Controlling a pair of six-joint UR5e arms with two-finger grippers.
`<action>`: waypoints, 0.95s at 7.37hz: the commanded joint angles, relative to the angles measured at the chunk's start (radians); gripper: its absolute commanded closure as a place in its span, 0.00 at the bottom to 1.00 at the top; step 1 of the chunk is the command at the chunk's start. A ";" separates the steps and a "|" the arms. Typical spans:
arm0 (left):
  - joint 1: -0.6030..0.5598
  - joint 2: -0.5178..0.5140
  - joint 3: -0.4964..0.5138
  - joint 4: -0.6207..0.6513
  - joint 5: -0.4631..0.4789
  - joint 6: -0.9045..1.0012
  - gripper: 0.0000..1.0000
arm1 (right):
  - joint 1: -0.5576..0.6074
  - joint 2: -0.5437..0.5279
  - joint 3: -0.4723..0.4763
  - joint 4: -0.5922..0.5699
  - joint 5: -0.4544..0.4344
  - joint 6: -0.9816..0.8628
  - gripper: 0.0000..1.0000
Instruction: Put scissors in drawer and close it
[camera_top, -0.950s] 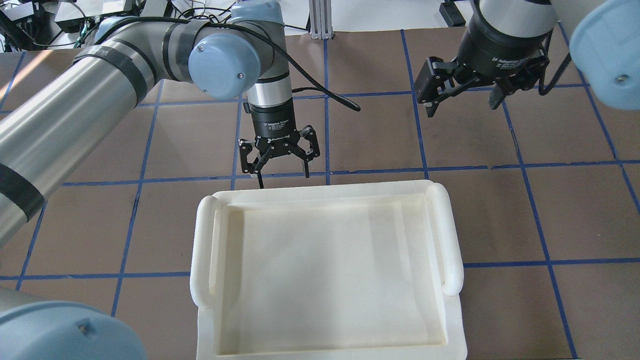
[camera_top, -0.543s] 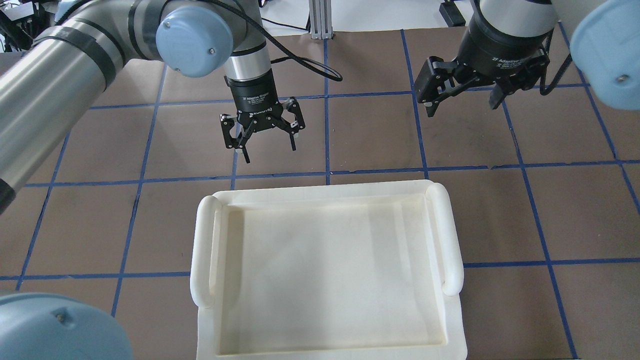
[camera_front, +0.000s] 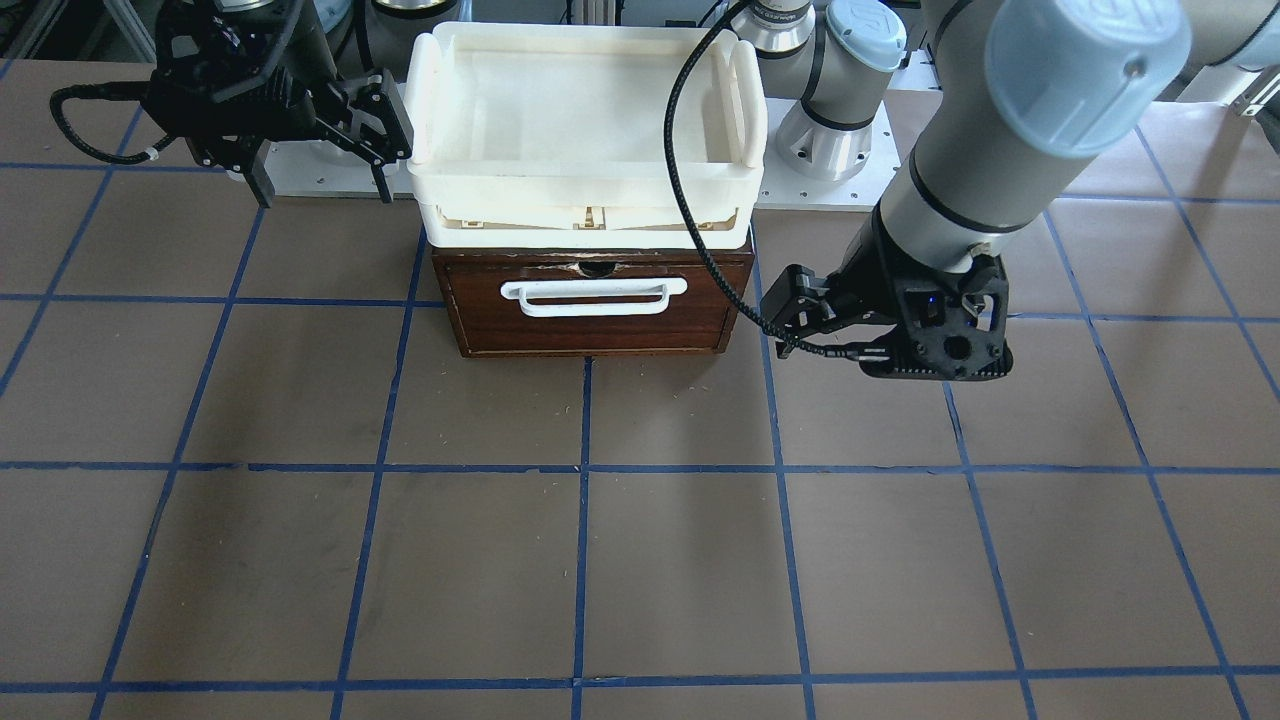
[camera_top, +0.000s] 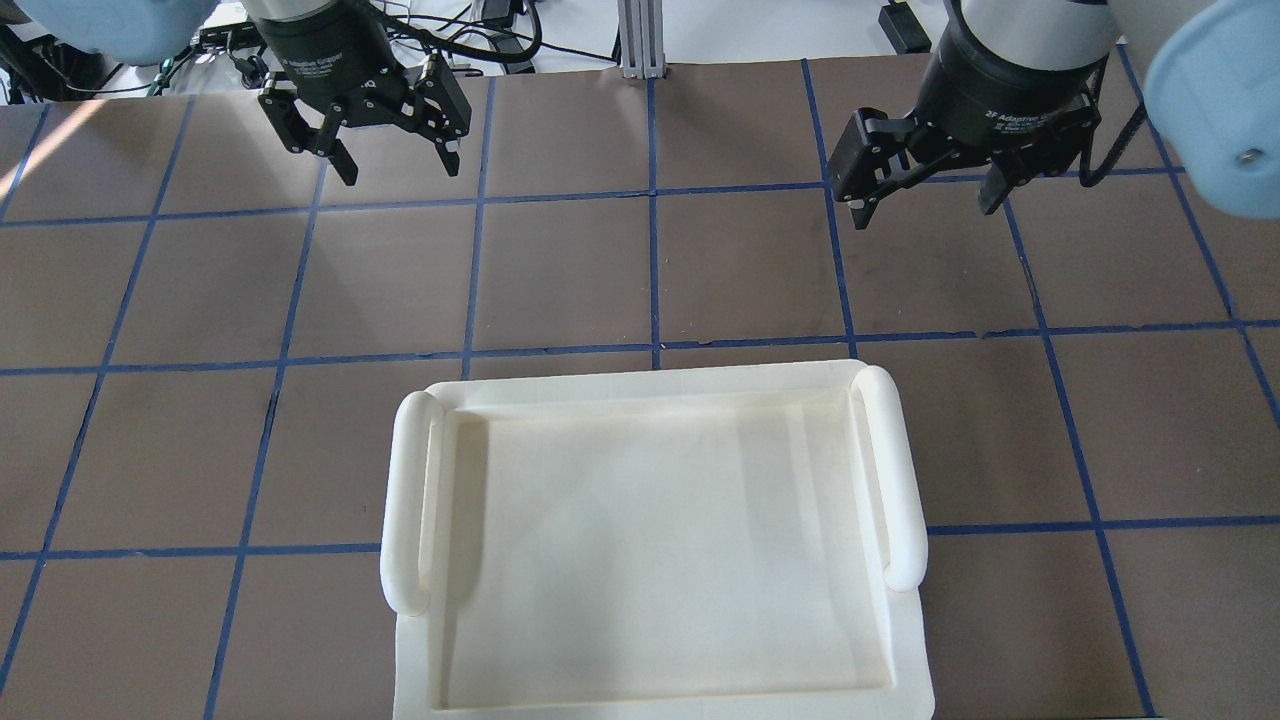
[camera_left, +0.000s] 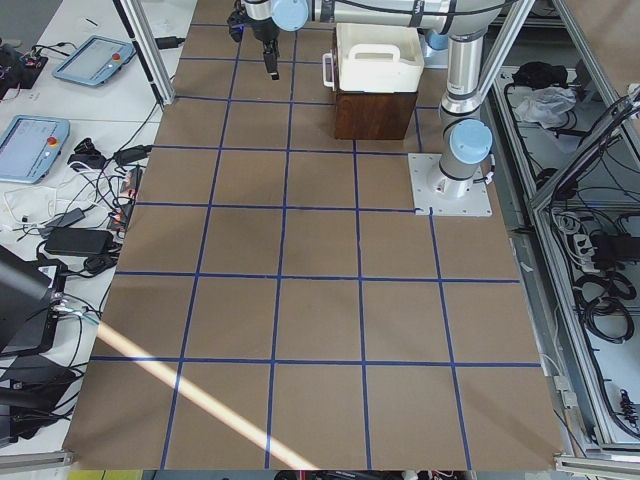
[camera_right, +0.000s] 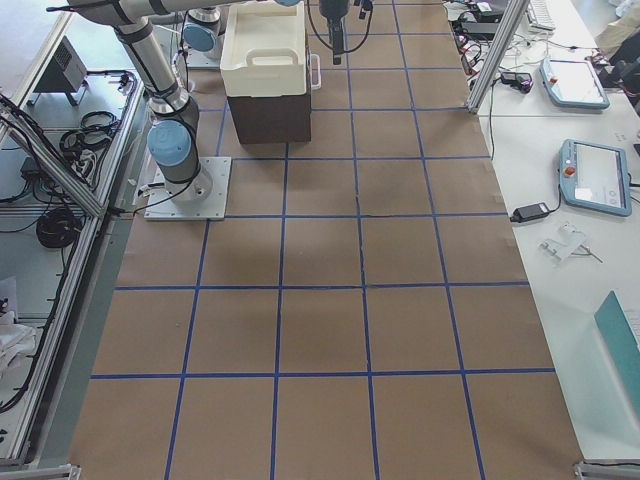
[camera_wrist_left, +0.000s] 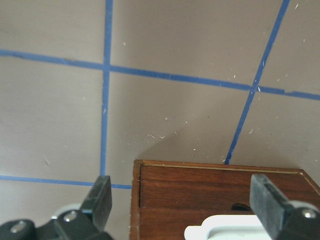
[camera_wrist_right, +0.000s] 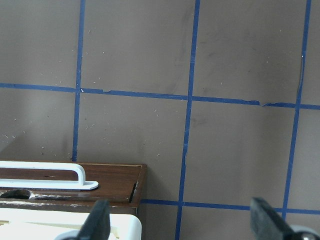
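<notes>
The drawer (camera_front: 590, 330) has a dark reddish-brown front and a white bar handle (camera_front: 595, 297), and it sits pushed in under the cream tray (camera_front: 585, 215). The scissors show in no view. My left gripper (camera_top: 397, 168) is open and empty, hanging over the table beyond the drawer's left corner. It also shows in the front view (camera_front: 890, 325). Its wrist view shows the drawer front (camera_wrist_left: 200, 192) between the fingers (camera_wrist_left: 100, 200). My right gripper (camera_top: 920, 200) is open and empty, off the drawer's right corner (camera_wrist_right: 120, 180).
The cream-white plastic tray (camera_top: 650, 390) with two rounded handles sits on top of the wooden chest and hides the drawer from above. The brown table mat carries a grid of blue tape lines (camera_top: 652, 270). The arm bases (camera_front: 835, 95) stand behind the chest.
My left gripper has moved from just in front of the tray's far edge to the left and farther out over the table, still open. The right gripper has not moved.
</notes>
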 joint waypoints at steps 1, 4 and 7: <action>0.061 0.083 -0.021 0.035 0.099 0.086 0.00 | 0.001 0.000 0.003 -0.001 -0.002 0.001 0.00; 0.104 0.195 -0.139 0.044 0.089 0.180 0.00 | 0.001 0.000 0.002 0.001 -0.036 -0.004 0.00; 0.130 0.234 -0.196 0.075 0.035 0.177 0.00 | -0.001 -0.009 0.003 0.019 -0.038 -0.004 0.00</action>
